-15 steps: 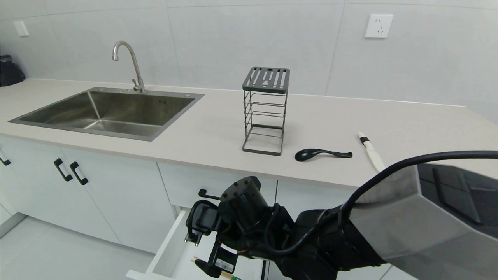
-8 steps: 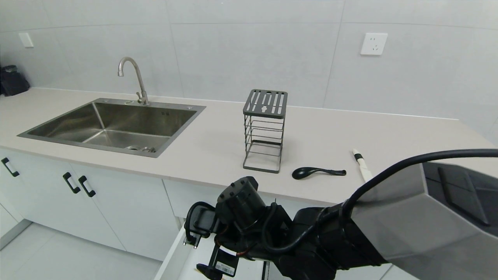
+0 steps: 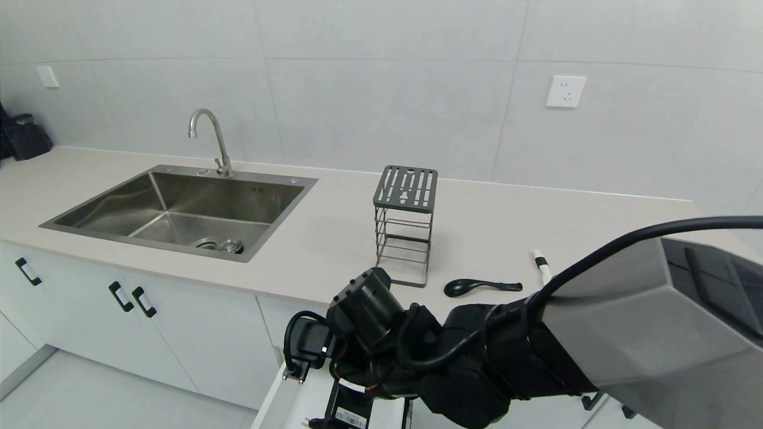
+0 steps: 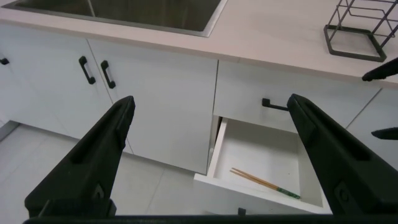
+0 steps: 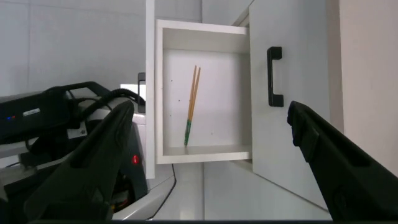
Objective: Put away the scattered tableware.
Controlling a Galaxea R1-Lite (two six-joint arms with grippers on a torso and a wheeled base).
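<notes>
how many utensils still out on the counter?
2. A black spoon lies just right of the wire rack; a white utensil lies farther right, its near end hidden behind the right arm. More could be hidden behind that arm.

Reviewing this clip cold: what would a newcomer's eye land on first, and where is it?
The open drawer under the counter draws the eye first, with a pair of chopsticks lying in it. On the counter, a black spoon and a white utensil lie to the right of the wire rack. The steel sink is set in to the left.
</notes>
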